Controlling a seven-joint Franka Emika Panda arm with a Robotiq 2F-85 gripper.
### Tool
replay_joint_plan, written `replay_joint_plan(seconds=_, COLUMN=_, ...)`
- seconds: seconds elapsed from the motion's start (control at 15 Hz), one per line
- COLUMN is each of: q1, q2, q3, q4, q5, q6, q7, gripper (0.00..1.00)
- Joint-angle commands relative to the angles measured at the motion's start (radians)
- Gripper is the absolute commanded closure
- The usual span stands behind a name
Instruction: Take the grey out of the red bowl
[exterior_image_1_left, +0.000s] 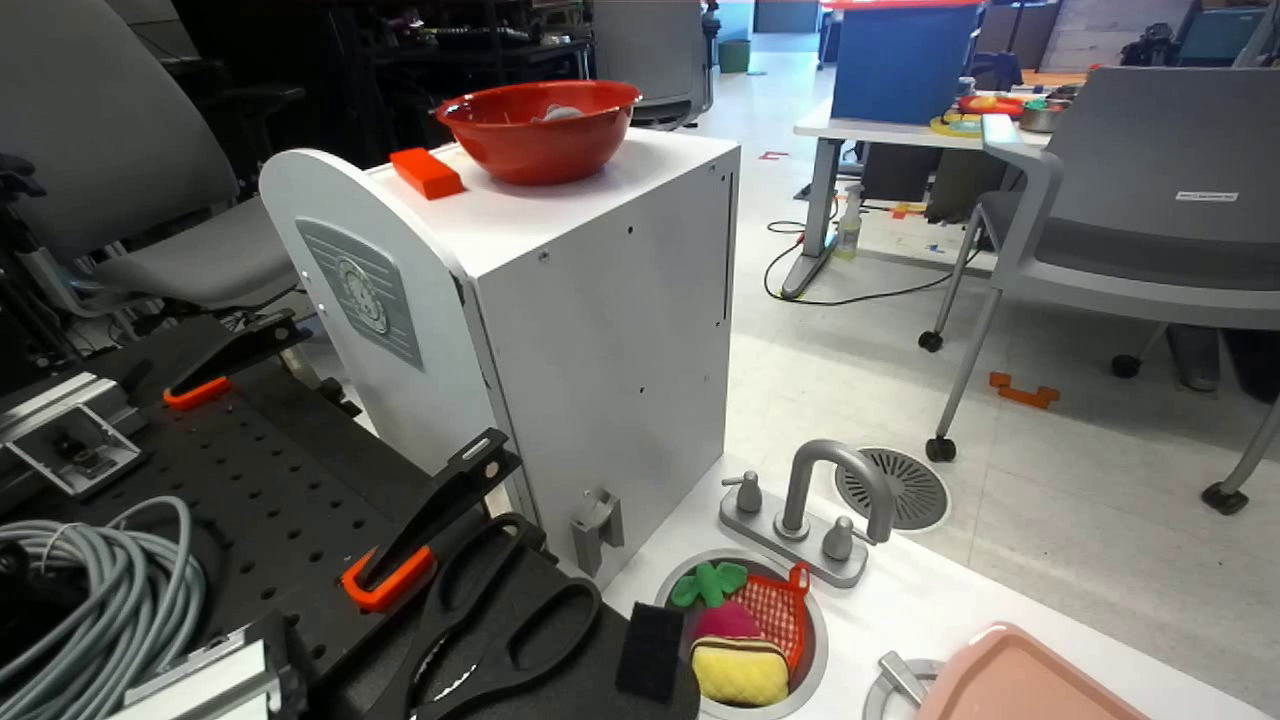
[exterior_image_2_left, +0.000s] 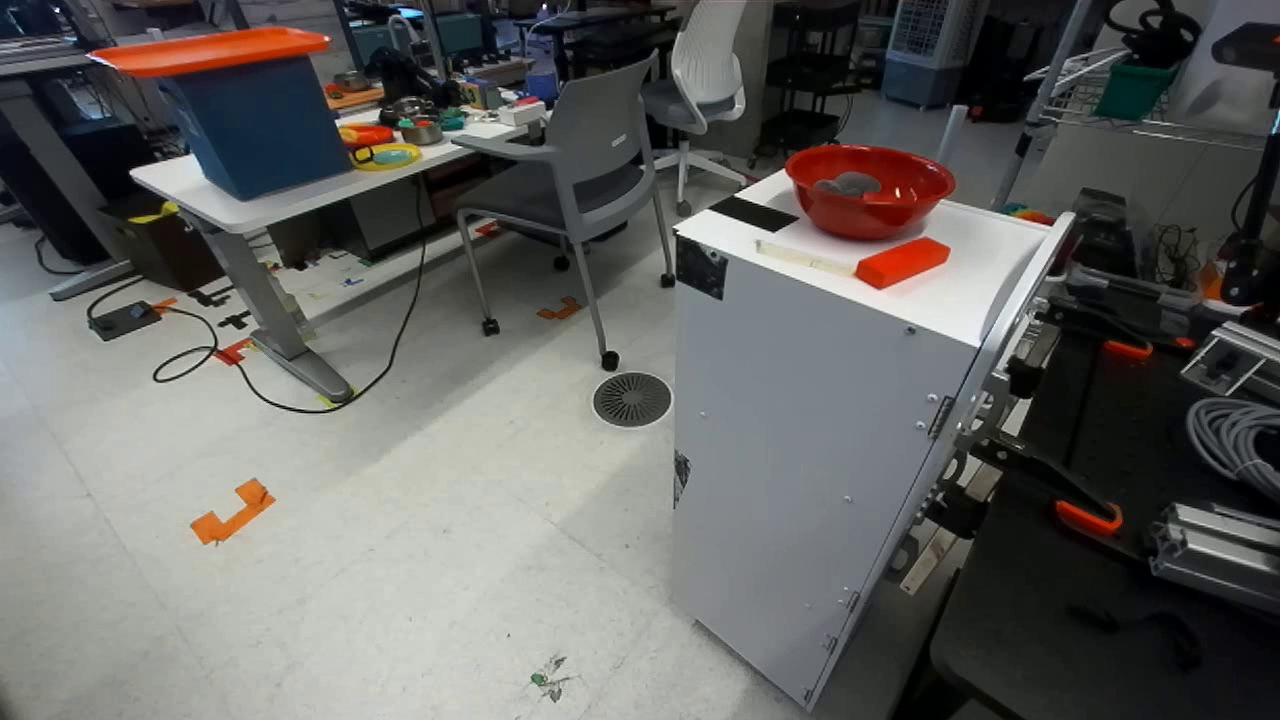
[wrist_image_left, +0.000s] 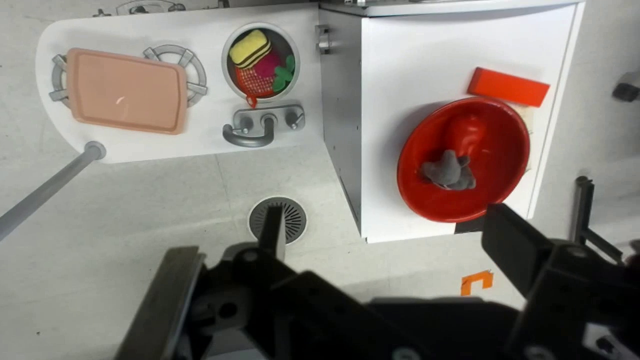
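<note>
You have the grey plush toy (wrist_image_left: 446, 171) lying inside the red bowl (wrist_image_left: 505, 160), ahead of your pincer (wrist_image_left: 386, 222) and well apart from it. In the wrist view it falls within the span of the two fingers (wrist_image_left: 512, 245), nearer the one on the right of that view. Both exterior views show you the same grey shape in the bowl. Your pincer is released, its fingers spread wide. Just beside the toy, on the side away from your pincer, sits a rounded red form (wrist_image_left: 466, 132), too close to the bowl's colour to make out.

The bowl stands on a white cabinet (wrist_image_left: 400, 65) ahead of your pincer. A red-orange block (wrist_image_left: 510, 87) lies on the same top, past the bowl as you look out from the pincer.

To the left of your pincer in the wrist view you see the faucet (wrist_image_left: 250, 141), then, farther ahead, a round sink (wrist_image_left: 295, 52) holding a yellow plush piece (wrist_image_left: 250, 48), a green leafy one (wrist_image_left: 284, 74) and a red checked cloth (wrist_image_left: 254, 82). Farther left of your pincer, a pink tray (wrist_image_left: 127, 92) lies partly over grey burner rings (wrist_image_left: 196, 88).
</note>
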Motion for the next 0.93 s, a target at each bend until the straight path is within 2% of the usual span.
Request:
replay_joint_plan(seconds=0.0, q1=0.006, q2=0.014, q3=0.004, q4=0.023, q5=0.039, q6=-0.07, q7=-0.049, gripper=0.0)
replay_joint_plan(seconds=0.87, q1=-0.002, q2=0.014, q3=0.031, q4=-0.003, q5=-0.023, q6=-0.052, q7=-0.037, gripper=0.0)
